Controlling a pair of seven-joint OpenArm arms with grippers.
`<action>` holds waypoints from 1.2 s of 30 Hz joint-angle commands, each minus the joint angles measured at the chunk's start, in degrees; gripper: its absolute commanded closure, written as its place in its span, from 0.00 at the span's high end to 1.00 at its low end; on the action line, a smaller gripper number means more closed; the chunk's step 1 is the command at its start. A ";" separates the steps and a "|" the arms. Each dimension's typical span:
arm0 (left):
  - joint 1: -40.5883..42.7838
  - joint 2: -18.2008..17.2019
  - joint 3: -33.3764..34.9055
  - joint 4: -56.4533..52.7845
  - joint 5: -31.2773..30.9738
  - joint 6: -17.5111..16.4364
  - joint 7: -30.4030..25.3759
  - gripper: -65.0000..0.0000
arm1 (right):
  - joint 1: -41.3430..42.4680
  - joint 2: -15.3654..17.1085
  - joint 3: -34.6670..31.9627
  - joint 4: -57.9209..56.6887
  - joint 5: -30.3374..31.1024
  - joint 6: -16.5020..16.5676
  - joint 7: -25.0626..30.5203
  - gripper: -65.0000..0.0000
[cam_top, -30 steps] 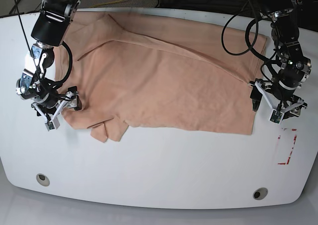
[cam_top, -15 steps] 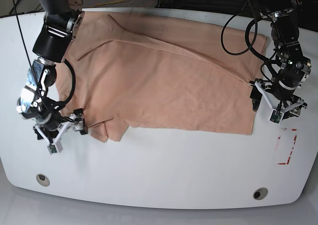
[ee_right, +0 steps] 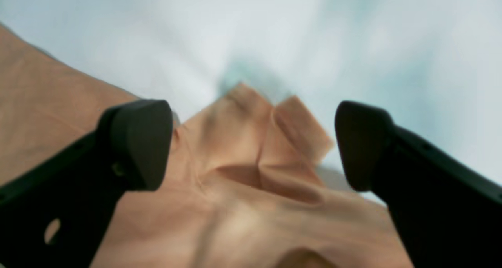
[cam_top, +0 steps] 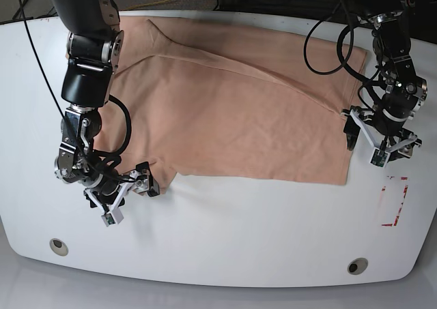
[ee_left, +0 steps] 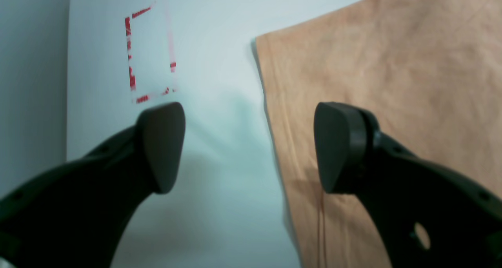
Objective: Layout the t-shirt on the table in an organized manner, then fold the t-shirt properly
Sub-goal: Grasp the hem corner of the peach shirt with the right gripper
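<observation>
While the one t-shirt (cam_top: pixel 232 111) lies spread on the bench (cam_top: pixel 225 241), its crumpled sleeve sits beneath the released right tool (ee_right: pixel 253 142) (the left tool (ee_left: pixel 249 146), also released, straddles its edge).

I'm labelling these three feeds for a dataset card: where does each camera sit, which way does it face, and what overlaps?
Base: mounted high, looking down on the table, the t-shirt and both arms.
Left wrist: on the left arm, facing down past the open left end effector at the shirt's edge and the red outline.
Right wrist: on the right arm, facing the crumpled sleeve between the open right end effector.
Shared: the shirt and the table appear in all three views.
</observation>
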 commanded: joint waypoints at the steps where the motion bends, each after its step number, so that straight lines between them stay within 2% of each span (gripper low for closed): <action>1: -0.72 -0.67 -0.19 1.03 -0.49 0.29 -1.24 0.73 | 2.31 0.96 0.08 -2.39 0.94 0.12 3.68 0.98; 7: -0.28 -0.67 -0.19 1.03 -0.49 0.29 -1.24 0.73 | 2.31 2.28 0.00 -7.75 0.85 0.12 8.87 0.98; 17: 0.42 -0.67 -0.19 1.03 -0.49 0.29 -1.24 0.73 | 2.66 2.37 0.17 -9.95 -4.25 0.12 12.38 0.98; 21: 0.42 -0.67 -0.19 1.03 -0.49 0.29 -1.24 0.73 | 2.75 2.72 0.35 -9.24 -4.25 0.12 11.51 0.98; 25: 0.42 -0.67 -0.19 0.94 -0.49 0.29 -1.24 0.73 | 2.75 5.27 0.44 -4.93 -3.90 0.12 10.27 0.98; 29: 0.42 -0.58 -0.10 0.94 -0.58 0.29 -1.24 0.73 | 2.75 6.50 0.61 -2.12 -3.55 0.12 7.99 0.98; 36: -0.02 -0.58 -0.10 0.94 -0.58 0.29 -1.24 0.73 | 0.20 9.66 8.08 -1.07 -3.46 0.12 5.35 0.98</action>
